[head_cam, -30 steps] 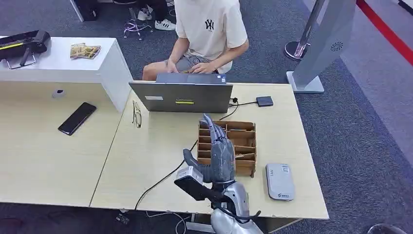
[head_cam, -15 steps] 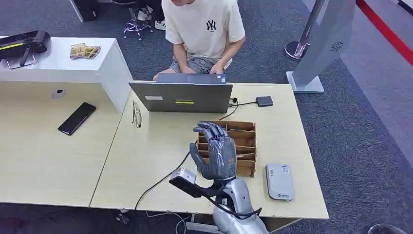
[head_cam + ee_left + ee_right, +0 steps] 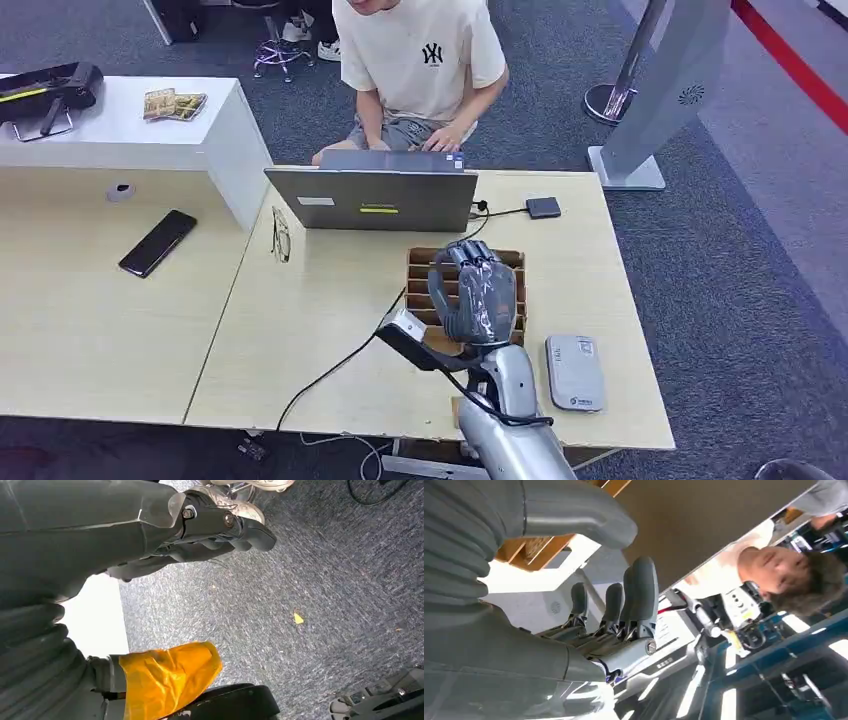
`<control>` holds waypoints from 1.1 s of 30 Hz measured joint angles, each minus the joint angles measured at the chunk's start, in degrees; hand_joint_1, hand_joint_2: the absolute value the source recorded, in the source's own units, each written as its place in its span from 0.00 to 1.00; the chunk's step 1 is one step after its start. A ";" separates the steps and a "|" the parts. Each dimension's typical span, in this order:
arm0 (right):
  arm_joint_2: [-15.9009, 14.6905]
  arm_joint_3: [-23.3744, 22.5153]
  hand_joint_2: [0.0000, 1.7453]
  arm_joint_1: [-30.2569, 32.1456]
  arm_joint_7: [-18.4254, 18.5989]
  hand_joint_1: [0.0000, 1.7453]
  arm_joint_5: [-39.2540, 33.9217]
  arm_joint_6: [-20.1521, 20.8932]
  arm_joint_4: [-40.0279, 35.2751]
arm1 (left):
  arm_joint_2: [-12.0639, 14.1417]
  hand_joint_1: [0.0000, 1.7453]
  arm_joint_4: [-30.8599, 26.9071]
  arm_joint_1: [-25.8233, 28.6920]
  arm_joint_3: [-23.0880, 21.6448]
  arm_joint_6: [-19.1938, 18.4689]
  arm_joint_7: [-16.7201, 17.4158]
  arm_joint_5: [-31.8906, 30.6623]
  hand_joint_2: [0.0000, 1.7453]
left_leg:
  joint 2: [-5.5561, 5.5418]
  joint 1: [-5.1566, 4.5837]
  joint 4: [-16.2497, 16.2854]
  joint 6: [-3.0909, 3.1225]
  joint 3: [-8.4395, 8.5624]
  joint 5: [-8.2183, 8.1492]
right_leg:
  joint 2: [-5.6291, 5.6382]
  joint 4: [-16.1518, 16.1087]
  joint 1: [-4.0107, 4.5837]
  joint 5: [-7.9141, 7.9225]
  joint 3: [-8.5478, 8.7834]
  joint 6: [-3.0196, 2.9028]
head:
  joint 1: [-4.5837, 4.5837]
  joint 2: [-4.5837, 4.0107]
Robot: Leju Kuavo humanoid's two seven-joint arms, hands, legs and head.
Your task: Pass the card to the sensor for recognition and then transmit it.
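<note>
Wood organiser (image 3: 500,275): slotted box on table (image 3: 300,330), mid-right; cards presumably in its slots, none clearly visible from head view.
Right hand (image 3: 475,295): raised over organiser's right part, fingers curled in, nothing seen in it; can't confirm a card is pinched.
Card vs hand: slots lie directly under/just beyond hand; compartments run left-right across box.
Sensor (image 3: 574,372): grey pad flat on table, just right of forearm, near front edge; long axis front-back.
Left hand (image 3: 165,677): hangs low over carpet; fingers' state can't tell. Right is nearer.
Obstacles: black cable (image 3: 330,370) crossing table left of hand; laptop (image 3: 372,198) behind box; person (image 3: 420,60) seated beyond.
</note>
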 joint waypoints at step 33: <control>0.37 -3.95 1.00 -2.81 2.89 0.48 1.94 0.00 9.46 | -0.02 0.00 0.00 -0.01 0.02 -0.13 0.02 -0.96 1.00 | 0.00 0.00 0.00 0.00 0.00 0.00 | 0.00 0.00 0.00 0.00 0.00 0.00 | 0.00 0.00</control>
